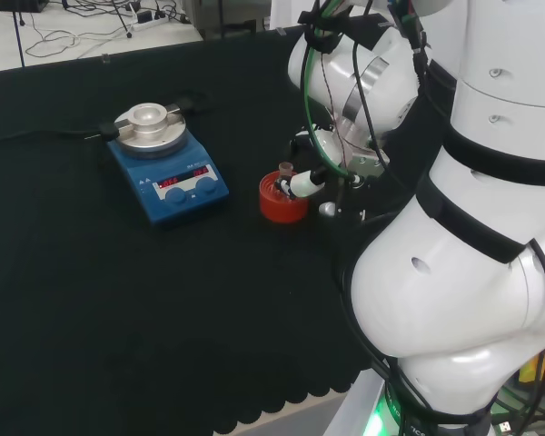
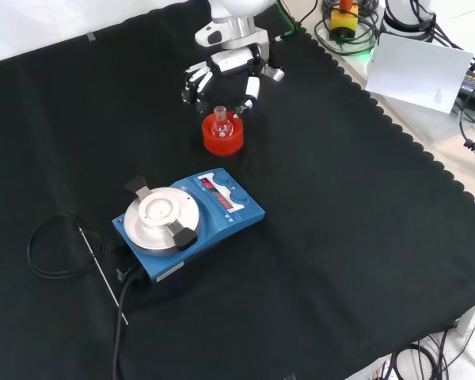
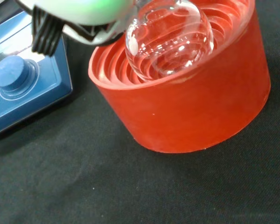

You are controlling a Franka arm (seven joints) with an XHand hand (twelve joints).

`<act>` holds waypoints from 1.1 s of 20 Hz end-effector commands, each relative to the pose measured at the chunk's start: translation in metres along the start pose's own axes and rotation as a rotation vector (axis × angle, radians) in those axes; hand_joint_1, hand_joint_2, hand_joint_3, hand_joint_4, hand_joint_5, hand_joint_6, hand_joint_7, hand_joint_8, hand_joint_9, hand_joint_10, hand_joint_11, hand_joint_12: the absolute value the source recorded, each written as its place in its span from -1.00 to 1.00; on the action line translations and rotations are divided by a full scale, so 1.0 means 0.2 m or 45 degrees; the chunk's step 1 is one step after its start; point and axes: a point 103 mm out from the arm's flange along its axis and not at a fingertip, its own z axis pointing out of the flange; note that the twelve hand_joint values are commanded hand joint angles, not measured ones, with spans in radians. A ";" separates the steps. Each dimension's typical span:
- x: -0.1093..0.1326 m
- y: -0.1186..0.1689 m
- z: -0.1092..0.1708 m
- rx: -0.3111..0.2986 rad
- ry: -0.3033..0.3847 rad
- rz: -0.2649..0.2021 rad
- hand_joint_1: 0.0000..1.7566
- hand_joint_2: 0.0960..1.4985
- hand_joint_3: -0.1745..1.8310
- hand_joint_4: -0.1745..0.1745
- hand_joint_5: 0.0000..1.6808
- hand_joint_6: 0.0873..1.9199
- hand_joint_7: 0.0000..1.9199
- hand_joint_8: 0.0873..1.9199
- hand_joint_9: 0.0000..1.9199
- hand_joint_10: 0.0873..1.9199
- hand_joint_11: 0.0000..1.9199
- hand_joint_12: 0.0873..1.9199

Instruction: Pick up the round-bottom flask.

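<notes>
A clear round-bottom flask (image 2: 220,120) sits upright in a red ribbed stand (image 2: 222,138) on the black cloth. In the front view the hand (image 2: 222,73) hovers just beyond the stand, open, with its fingers (image 2: 194,84) to one side and its thumb (image 2: 250,89) to the other, apart from the flask's neck. The head view shows the hand (image 1: 305,183) right beside the flask's neck (image 1: 285,169) and the stand (image 1: 282,200). Up close in the wrist view, the flask's bulb (image 3: 169,39) rests in the stand (image 3: 191,112), under a white part of the hand (image 3: 79,14).
A blue stirrer plate (image 2: 191,218) with a round metal top stands nearer the camera in the front view, to the left of the stand in the head view (image 1: 168,173). A black cable with a thin metal probe (image 2: 103,273) lies beside it. Scalloped cloth edge (image 2: 396,127) runs at the right.
</notes>
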 end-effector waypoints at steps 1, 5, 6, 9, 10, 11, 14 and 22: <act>-0.01 0.01 0.01 0.006 -0.006 0.006 0.07 -0.34 -0.14 -0.43 -0.26 -0.33 -0.78 -0.39 -0.61 -0.35 -1.00 0.45; -0.02 0.02 0.02 0.012 -0.008 0.009 0.07 -0.33 -0.14 -0.44 -0.25 -0.32 -0.78 -0.39 -0.61 -0.35 -1.00 0.45; -0.02 0.02 0.02 0.012 -0.009 0.010 0.07 -0.33 -0.14 -0.44 -0.25 -0.31 -0.77 -0.38 -0.60 -0.35 -1.00 0.46; -0.02 0.03 0.03 0.006 -0.009 0.005 0.07 -0.33 -0.14 -0.44 -0.24 -0.30 -0.77 -0.38 -0.59 -0.34 -1.00 0.46; -0.02 0.03 0.03 0.004 -0.008 0.005 0.07 -0.33 -0.14 -0.44 -0.24 -0.30 -0.77 -0.38 -0.59 -0.34 -0.99 0.46; -0.02 0.04 0.03 0.000 -0.010 0.003 0.07 -0.33 -0.14 -0.44 -0.23 -0.29 -0.76 -0.38 -0.59 -0.34 -0.99 0.46; -0.01 0.05 0.03 0.000 -0.018 0.004 0.07 -0.32 -0.14 -0.44 -0.21 -0.28 -0.75 -0.37 -0.58 -0.34 -0.98 0.47; -0.02 0.07 0.02 -0.013 -0.034 0.012 0.08 -0.29 -0.14 -0.44 -0.12 -0.24 -0.73 -0.36 -0.56 -0.34 -0.95 0.46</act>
